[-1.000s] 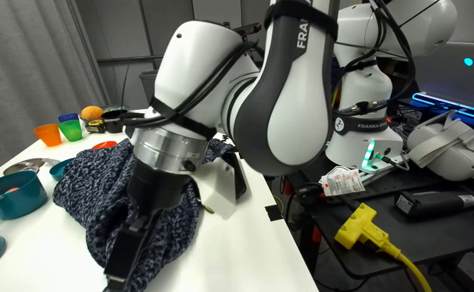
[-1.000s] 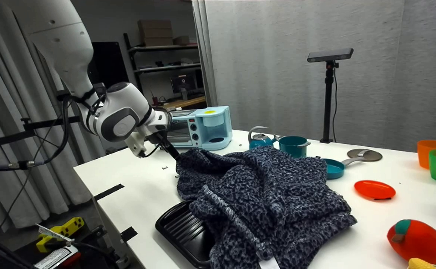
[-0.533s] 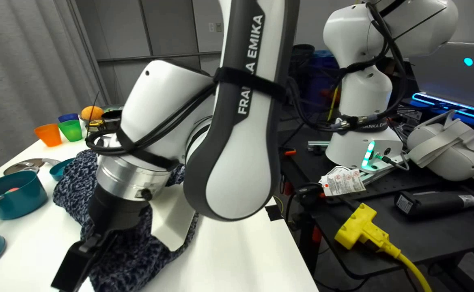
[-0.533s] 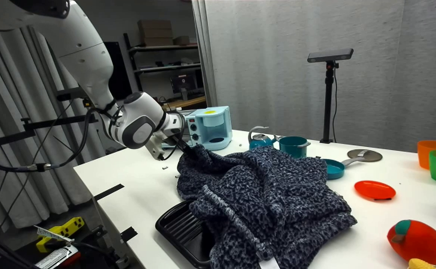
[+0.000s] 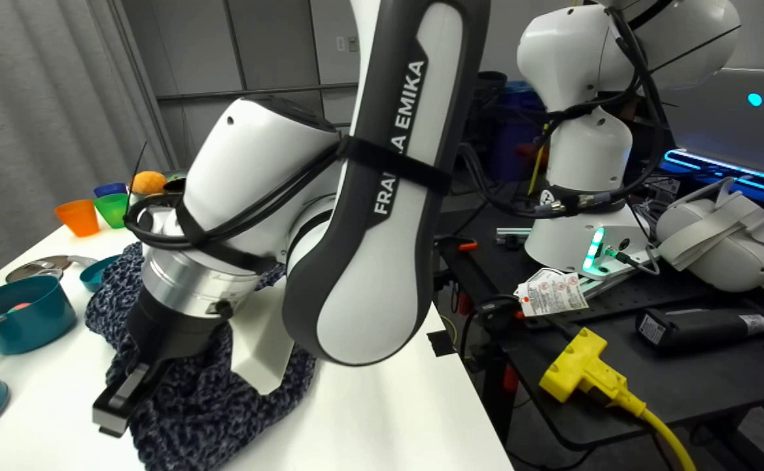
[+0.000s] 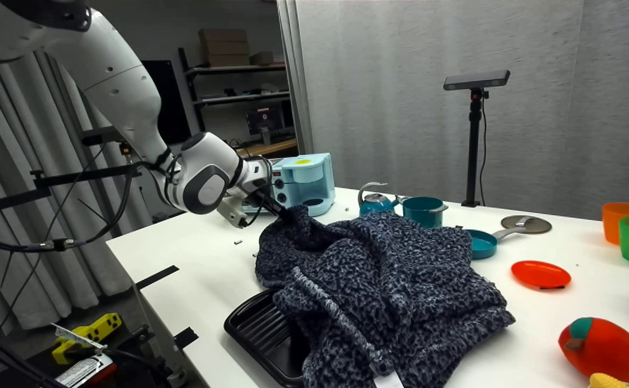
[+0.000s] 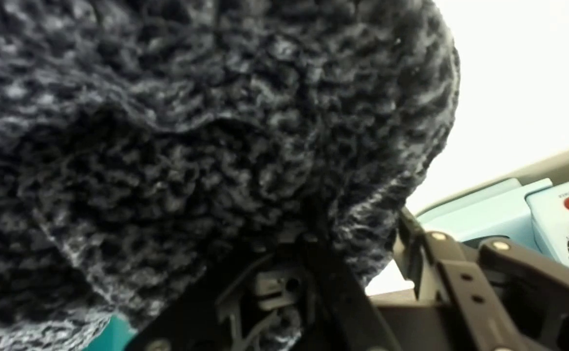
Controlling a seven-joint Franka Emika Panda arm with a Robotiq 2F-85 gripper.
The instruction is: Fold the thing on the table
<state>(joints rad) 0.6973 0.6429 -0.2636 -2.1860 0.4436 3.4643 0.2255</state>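
The thing, a dark navy-and-black speckled cloth, lies in a rumpled heap on the white table. In both exterior views my gripper reaches down at the cloth's end beside the toaster oven. The wrist view is mostly filled by the cloth, and some of it sits between the jaws of my gripper. Its right-hand finger stands outside the cloth's edge, close against it. The other finger is dark against the cloth, its tip lost in the folds. The jaws stand partway apart; whether they grip is unclear.
A black ridged tray lies partly under the cloth. The light-blue toaster oven stands just behind my gripper. A teal kettle, a teal pot, a small pan and a red plate surround the cloth.
Over the last second the gripper has moved further along the table onto the cloth's end. Most recently its fingers have drawn closer together, and the fold beside them has bunched up slightly.
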